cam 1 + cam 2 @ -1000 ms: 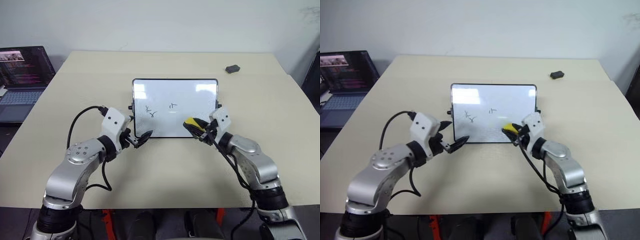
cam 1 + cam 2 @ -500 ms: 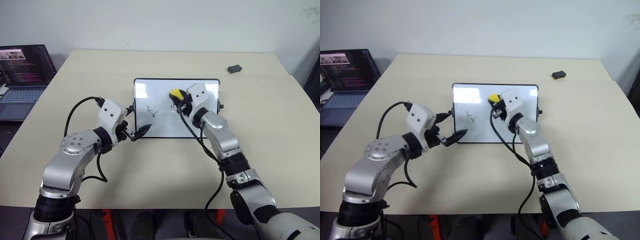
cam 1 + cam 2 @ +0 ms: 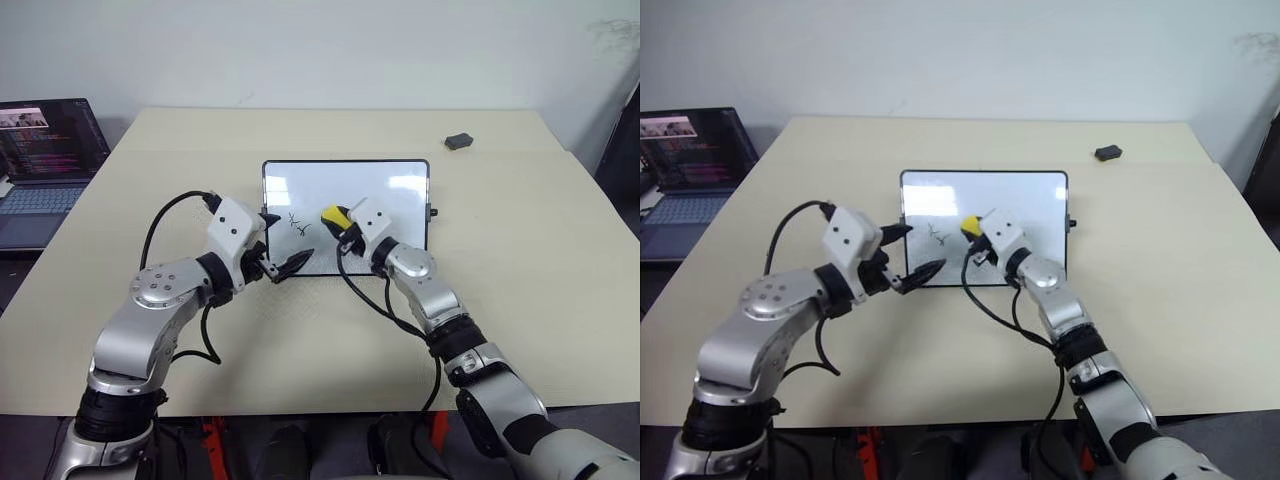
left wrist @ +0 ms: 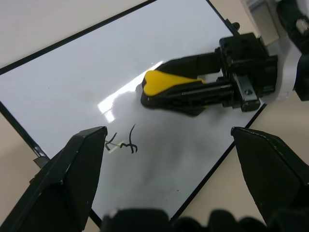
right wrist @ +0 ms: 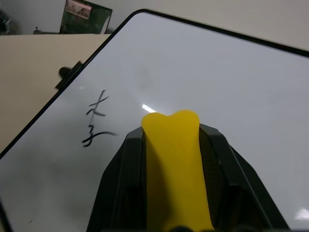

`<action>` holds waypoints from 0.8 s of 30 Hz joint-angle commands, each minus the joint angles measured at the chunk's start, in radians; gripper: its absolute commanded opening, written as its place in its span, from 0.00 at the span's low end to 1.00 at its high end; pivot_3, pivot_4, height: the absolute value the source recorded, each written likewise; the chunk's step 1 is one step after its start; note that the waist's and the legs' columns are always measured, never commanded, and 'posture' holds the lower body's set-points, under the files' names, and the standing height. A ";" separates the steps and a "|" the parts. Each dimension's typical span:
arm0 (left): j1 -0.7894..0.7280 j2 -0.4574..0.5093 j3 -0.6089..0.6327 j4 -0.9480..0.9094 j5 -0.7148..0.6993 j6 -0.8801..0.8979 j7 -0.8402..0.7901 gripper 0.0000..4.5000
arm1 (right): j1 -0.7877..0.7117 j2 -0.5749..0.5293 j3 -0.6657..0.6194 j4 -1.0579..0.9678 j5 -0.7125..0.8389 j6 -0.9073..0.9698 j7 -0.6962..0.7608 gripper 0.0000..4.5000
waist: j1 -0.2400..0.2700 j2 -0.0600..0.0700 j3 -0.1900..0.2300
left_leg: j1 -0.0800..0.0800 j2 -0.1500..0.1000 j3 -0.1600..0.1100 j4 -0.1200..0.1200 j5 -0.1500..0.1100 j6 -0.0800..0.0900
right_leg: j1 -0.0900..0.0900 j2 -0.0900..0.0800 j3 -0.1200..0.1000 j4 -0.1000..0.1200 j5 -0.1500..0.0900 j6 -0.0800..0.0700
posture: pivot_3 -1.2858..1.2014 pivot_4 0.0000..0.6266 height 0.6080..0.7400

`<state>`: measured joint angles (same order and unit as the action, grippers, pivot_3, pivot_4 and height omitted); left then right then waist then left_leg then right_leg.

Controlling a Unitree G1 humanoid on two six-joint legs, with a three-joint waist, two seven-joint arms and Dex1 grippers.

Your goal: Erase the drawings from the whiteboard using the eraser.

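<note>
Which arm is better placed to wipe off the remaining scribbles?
Right. Its claw is shut on the eraser over the whiteboard, beside the drawings. The left claw is open and empty.

Bench (image 3: pixel 560 250): pale beige top, matte, two slabs butted together with a seam running across the far part. Wall (image 3: pixel 330 45) behind it: plain off-white, evenly lit, faint scuff at upper right. Open laptop (image 3: pixel 45 150) on a lower surface off the bench's left side, screen lit with dark windows. Small dark grey lump (image 3: pixel 458 141) near the bench's far right.
</note>
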<state>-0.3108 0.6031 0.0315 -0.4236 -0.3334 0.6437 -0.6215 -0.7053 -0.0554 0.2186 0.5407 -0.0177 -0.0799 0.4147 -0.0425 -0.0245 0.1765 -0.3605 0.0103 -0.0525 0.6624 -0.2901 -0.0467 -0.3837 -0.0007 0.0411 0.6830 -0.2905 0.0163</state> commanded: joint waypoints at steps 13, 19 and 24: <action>-0.001 -0.001 -0.006 -0.038 -0.005 -0.024 -0.004 1.00 | -0.023 -0.028 -0.067 0.099 -0.062 -0.035 -0.145 0.25 | 0.004 0.000 0.001 | -0.005 0.000 0.001 -0.002 0.000 0.000 | -0.005 0.000 0.000 -0.003 -0.001 0.000 | 0.52 0.24 1.00; 0.004 0.002 -0.003 -0.040 -0.007 -0.025 -0.009 1.00 | 0.100 -0.050 0.058 0.020 -0.091 0.095 0.033 0.25 | -0.010 -0.001 -0.001 | 0.000 0.000 0.001 -0.001 0.000 0.000 | 0.000 0.000 0.000 -0.001 0.000 0.000 | 0.52 0.24 1.00; 0.001 -0.001 -0.007 -0.040 -0.009 -0.024 -0.010 1.00 | 0.147 -0.082 0.111 -0.078 -0.110 0.176 0.100 0.25 | -0.013 -0.001 -0.001 | 0.013 0.000 0.001 -0.002 0.000 0.000 | 0.013 0.000 0.001 -0.002 -0.002 0.001 | 0.52 0.24 1.00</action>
<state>-0.3069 0.6028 0.0237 -0.4287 -0.3345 0.6429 -0.6264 -0.5764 -0.1086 0.3354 0.4279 -0.0977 0.0063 0.5097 -0.0560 -0.0254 0.1756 -0.3467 0.0104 -0.0520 0.6609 -0.2896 -0.0458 -0.3706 -0.0004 0.0418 0.6810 -0.2937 0.0203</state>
